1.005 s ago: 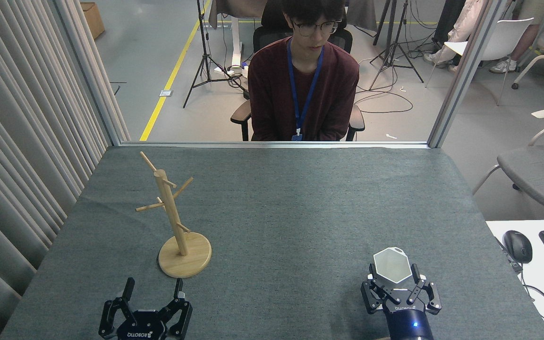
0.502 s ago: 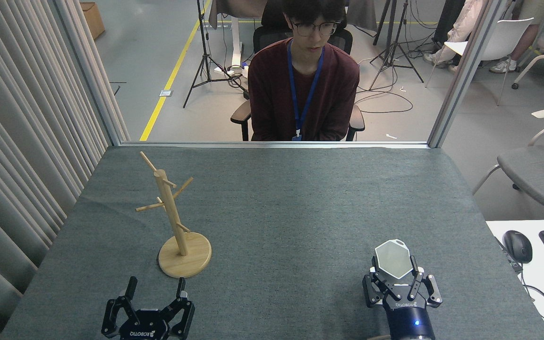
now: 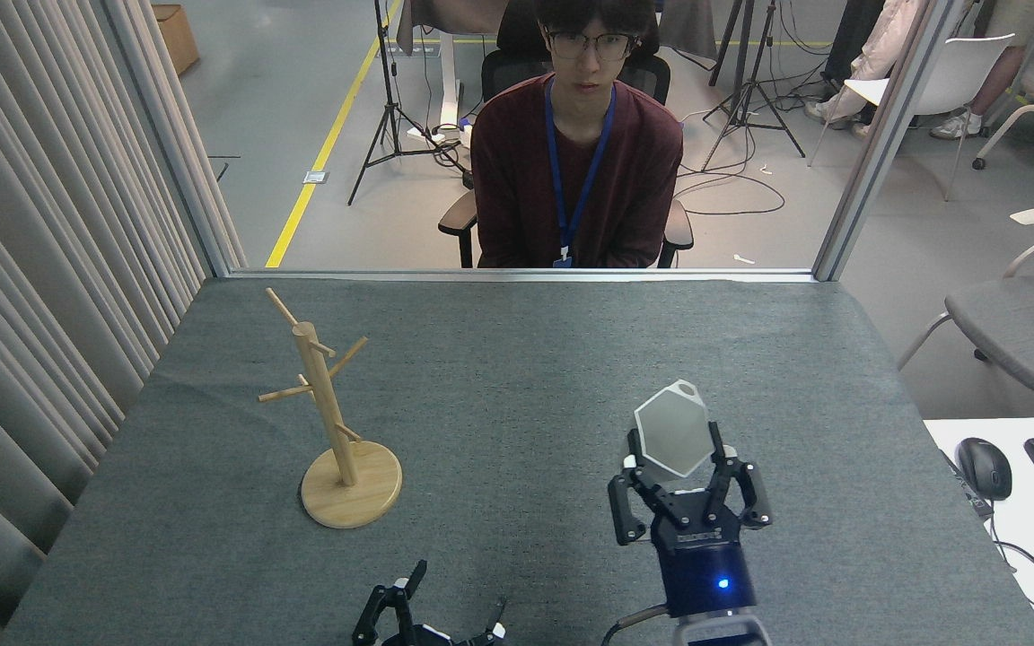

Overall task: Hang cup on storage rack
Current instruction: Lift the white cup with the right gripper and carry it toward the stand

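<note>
Head view: white hexagonal cup (image 3: 671,430), rim tab w/ hole, clamped in right pincer (image 3: 674,449); left pincer (image 3: 454,597) wide.

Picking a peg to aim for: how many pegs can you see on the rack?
6 on the storage rack: one up-left at the top, one up-right, one pointing left at mid-height, and three short ones, one of them low on the right. Others may be hidden behind the post.

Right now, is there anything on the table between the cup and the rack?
Nothing visible. The right gripper holds the cup, and only bare table lies between it and the rack. The left gripper sits low, nearer than that path.
</note>
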Tool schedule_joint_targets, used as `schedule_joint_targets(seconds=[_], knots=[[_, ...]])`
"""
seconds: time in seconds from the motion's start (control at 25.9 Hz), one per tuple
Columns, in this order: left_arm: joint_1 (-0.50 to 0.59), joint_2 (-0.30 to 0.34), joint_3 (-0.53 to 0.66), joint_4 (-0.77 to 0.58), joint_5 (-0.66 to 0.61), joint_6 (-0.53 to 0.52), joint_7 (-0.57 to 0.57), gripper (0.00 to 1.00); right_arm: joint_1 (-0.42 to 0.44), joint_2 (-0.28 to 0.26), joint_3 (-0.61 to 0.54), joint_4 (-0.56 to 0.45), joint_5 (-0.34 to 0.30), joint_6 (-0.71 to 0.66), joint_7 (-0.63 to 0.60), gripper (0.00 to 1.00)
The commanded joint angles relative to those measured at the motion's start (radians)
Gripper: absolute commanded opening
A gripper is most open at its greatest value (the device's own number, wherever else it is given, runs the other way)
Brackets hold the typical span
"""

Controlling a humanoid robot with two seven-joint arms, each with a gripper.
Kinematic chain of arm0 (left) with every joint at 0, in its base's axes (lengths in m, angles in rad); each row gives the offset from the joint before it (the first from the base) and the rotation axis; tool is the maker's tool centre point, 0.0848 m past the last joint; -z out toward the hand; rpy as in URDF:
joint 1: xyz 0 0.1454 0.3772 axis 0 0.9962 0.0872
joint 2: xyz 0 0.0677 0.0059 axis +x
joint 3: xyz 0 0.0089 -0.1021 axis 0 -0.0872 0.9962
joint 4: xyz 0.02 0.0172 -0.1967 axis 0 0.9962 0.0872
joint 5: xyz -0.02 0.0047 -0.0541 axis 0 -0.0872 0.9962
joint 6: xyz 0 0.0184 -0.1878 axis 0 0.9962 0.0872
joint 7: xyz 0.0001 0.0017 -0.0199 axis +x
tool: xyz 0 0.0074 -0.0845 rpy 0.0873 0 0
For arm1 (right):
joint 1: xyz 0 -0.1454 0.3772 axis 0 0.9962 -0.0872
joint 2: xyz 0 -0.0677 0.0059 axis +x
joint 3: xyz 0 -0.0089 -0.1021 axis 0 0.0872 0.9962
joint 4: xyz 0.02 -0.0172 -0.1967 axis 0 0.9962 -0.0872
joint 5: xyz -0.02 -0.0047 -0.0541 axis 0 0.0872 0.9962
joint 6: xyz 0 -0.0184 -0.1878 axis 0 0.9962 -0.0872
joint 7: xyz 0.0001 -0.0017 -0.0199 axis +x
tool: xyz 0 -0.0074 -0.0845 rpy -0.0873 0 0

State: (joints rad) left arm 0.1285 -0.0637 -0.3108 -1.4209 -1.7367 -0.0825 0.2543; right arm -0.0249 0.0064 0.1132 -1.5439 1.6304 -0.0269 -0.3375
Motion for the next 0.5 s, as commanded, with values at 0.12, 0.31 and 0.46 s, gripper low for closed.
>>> schedule_joint_targets(seconds=[0.12, 0.31, 0.46], knots=[[-0.063, -0.021, -0.059, 0.057, -0.032, 0.009, -0.006, 0.99, 0.062, 0.083, 0.164, -0.024, 0.167, 0.010, 0.000, 0.54], [-0.069, -0.022, -0.059, 0.060, -0.032, 0.010, -0.006, 0.99, 0.097, 0.076, 0.276, -0.022, 0.180, 0.044, 0.000, 0.54], [-0.067, -0.021, -0.056, 0.056, -0.029, 0.010, -0.006, 0.99, 0.115, 0.073, 0.293, -0.009, 0.218, 0.041, -0.003, 0.54]])
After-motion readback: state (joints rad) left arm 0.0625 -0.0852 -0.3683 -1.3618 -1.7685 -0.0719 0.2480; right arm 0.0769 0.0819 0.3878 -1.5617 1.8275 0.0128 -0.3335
